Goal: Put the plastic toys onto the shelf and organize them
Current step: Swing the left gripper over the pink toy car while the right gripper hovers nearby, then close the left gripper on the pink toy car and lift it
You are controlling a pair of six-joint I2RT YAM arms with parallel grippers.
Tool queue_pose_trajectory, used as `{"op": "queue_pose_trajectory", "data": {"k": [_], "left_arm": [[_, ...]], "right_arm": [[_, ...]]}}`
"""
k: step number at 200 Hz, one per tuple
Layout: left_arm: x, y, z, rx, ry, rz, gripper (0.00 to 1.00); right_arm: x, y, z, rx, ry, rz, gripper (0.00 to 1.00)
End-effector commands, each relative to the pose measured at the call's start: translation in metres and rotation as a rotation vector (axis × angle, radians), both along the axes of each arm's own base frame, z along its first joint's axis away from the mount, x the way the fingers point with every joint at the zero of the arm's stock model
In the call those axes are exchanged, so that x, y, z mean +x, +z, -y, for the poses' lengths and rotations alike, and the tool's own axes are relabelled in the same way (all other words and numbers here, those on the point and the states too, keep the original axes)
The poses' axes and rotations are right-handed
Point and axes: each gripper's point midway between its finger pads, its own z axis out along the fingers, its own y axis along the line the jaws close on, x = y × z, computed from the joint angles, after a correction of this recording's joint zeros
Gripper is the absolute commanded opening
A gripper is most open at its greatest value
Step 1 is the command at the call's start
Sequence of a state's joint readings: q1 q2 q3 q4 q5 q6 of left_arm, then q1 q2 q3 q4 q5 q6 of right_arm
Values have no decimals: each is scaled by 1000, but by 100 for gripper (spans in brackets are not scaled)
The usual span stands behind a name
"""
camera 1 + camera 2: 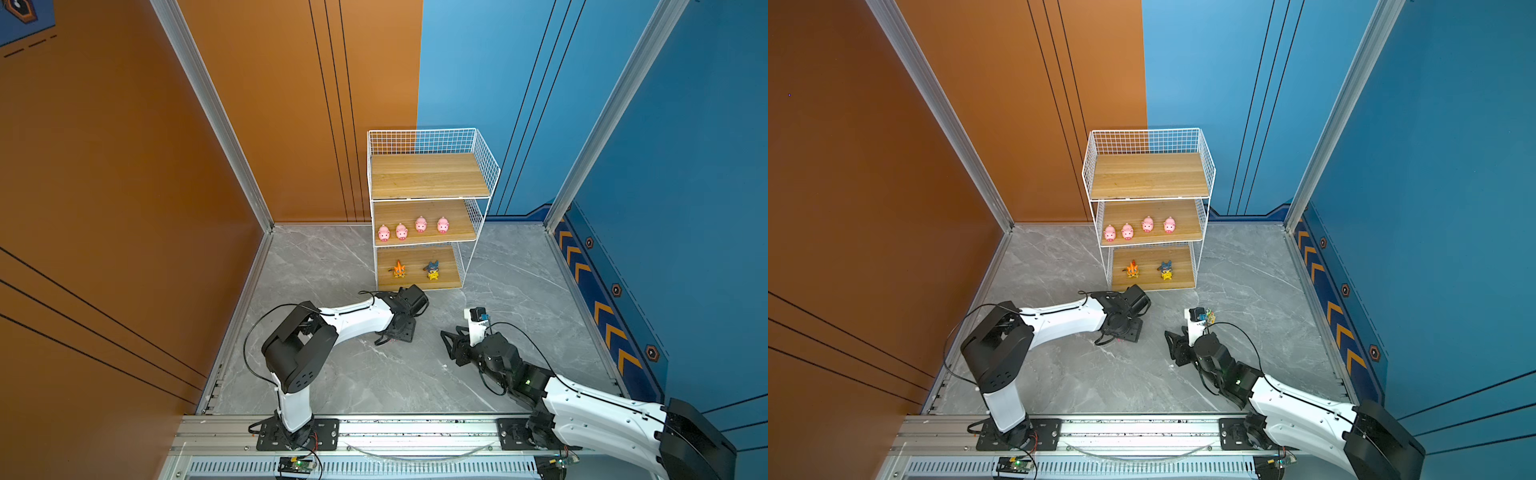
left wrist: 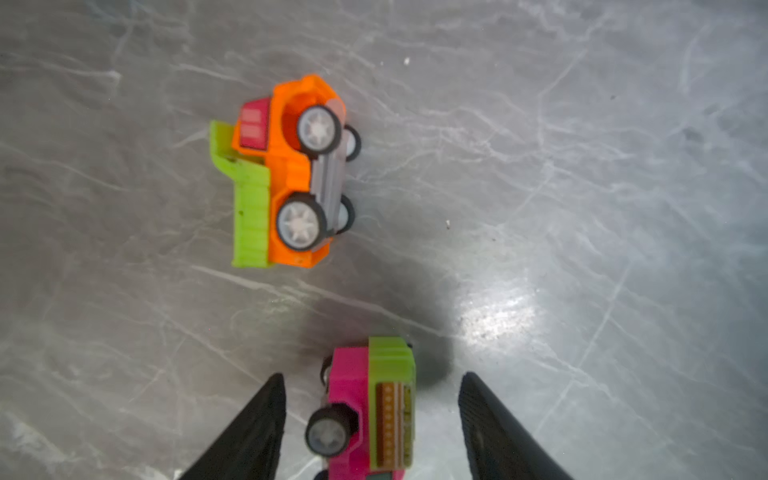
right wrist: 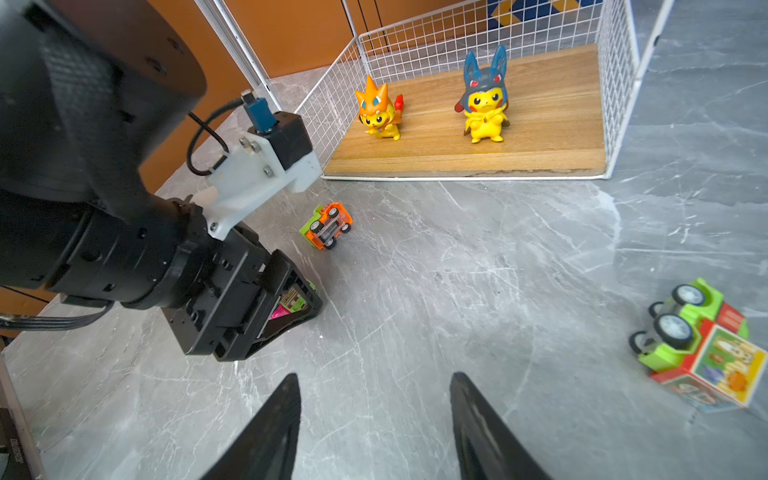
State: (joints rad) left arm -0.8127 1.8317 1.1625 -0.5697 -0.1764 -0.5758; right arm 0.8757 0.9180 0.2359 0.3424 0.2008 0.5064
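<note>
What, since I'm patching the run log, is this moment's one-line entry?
left gripper open around pink car on table | right gripper open, empty | pigs on shelf middle board | orange car tipped over

Bright overhead light leaves glare on the floor (image 2: pixel 496 326); the left wrist view is reasonably clear.
</note>
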Motion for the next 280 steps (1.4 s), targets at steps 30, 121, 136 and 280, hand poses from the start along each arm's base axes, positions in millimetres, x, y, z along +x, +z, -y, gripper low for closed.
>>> {"op": "queue_pose_trajectory", "data": {"k": [30, 121, 136, 280], "left_arm": [[9, -2, -1, -35, 57, -28, 50], [15, 15, -10, -304, 212, -34, 30], [13, 23, -16, -387, 266, -28, 30], [11, 94, -63, -931, 658, 128, 31]], "right_arm": [[-4, -11, -2, -10, 17, -24, 58], [-12, -1, -49, -2, 143, 22, 58], [-14, 5, -64, 28, 173, 28, 58], [-2, 46, -157, 353, 89, 37, 59]]}}
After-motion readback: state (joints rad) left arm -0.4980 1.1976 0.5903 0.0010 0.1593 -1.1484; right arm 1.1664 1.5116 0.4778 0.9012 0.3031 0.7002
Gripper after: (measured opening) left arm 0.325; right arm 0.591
